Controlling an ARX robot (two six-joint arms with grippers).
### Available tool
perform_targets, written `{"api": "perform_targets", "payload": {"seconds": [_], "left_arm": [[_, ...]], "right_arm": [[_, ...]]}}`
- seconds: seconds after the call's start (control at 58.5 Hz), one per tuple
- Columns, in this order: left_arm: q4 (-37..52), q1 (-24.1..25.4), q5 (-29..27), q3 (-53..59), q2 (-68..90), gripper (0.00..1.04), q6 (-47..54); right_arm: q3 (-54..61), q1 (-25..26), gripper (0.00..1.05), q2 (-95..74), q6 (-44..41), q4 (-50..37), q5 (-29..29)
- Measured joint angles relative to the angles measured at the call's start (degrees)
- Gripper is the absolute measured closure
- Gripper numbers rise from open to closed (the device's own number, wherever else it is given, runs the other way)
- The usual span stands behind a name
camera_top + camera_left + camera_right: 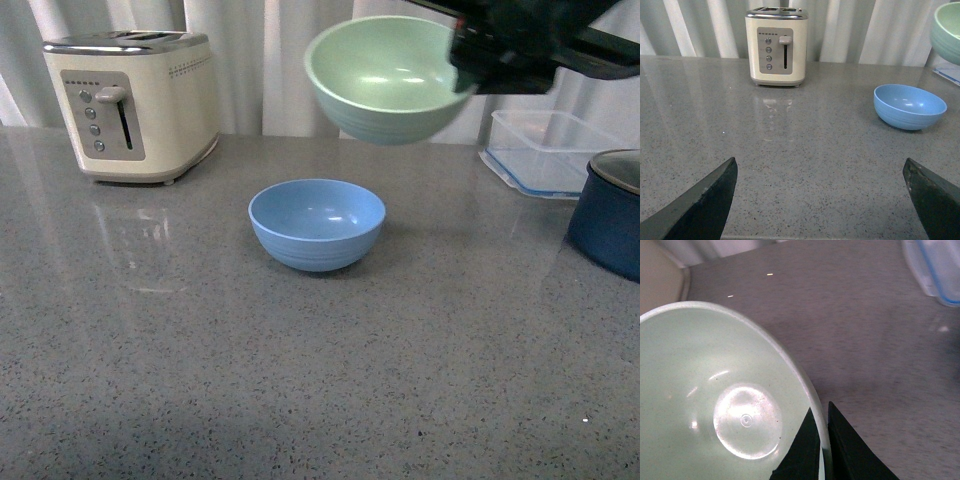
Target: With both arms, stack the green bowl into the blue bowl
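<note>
I hold the green bowl (380, 80) in the air, right gripper (822, 447) clamped on its rim, up beside the blue bowl (317, 222). My left gripper (817, 200) gapes empty. Next I centre it, then lower.

The right arm (560, 40) reached in high from the right. The right gripper (468, 62) was clamped on the bowl (385, 75) at its rim, one finger (802, 452) inside and the other outside. The left gripper (819, 162) sat low and level, jaws spread wide.
</note>
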State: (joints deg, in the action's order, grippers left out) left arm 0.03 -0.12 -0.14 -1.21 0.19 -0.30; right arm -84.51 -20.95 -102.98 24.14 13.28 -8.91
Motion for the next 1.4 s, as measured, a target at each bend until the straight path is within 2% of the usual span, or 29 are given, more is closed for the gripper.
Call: {"api": "perform_targets", "payload": {"seconds": [0.205, 0.427, 0.718, 0.769, 0.889, 1.077, 1.179, 1.214, 1.265, 1.299, 1.333, 1.402], "left_arm": [[0.0, 0.0, 0.0, 0.0, 0.0, 0.07, 0.0], [0.0, 0.0, 0.0, 0.0, 0.0, 0.07, 0.0], [0.0, 0.0, 0.0, 0.0, 0.0, 0.07, 0.0], [0.0, 0.0, 0.0, 0.0, 0.0, 0.07, 0.0], [0.0, 0.0, 0.0, 0.0, 0.0, 0.07, 0.0], [0.0, 0.0, 0.0, 0.0, 0.0, 0.07, 0.0], [0.0, 0.0, 0.0, 0.0, 0.0, 0.07, 0.0], [0.0, 0.0, -0.02, 0.0, 0.0, 0.07, 0.0], [0.0, 0.0, -0.02, 0.0, 0.0, 0.07, 0.0], [0.0, 0.0, -0.02, 0.0, 0.0, 0.07, 0.0], [0.0, 0.0, 0.02, 0.0, 0.0, 0.07, 0.0], [0.0, 0.0, 0.15, 0.0, -0.07, 0.07, 0.02]], "right_arm": [[-7.74, -5.42, 1.03, -7.87, -0.81, 2.05, 0.02], [-10.16, -5.09, 1.03, -15.63, -1.68, 2.99, -1.53], [-10.16, -3.39, 1.03, -17.42, -1.88, 2.8, -2.01], [-10.12, -3.08, 0.99, -17.55, -1.84, 2.58, -2.03], [-8.76, -2.49, 0.8, -16.87, -1.7, 1.42, -1.18], [-3.1, -1.97, 0.51, -10.1, -0.24, -2.47, 3.69], [3.39, -1.33, 0.35, -1.75, 0.26, -10.6, 7.19], [7.17, -0.9, 0.28, 2.78, 0.55, -15.82, 9.03], [10.56, -0.61, 0.19, 7.39, 0.76, -20.7, 9.25], [11.85, -0.61, 0.17, 9.33, -0.09, -23.23, 7.34], [15.13, -0.63, 0.23, 11.69, -3.56, -30.64, 0.35], [21.81, 0.09, 0.33, 14.64, -11.41, -40.44, -7.87]]}}
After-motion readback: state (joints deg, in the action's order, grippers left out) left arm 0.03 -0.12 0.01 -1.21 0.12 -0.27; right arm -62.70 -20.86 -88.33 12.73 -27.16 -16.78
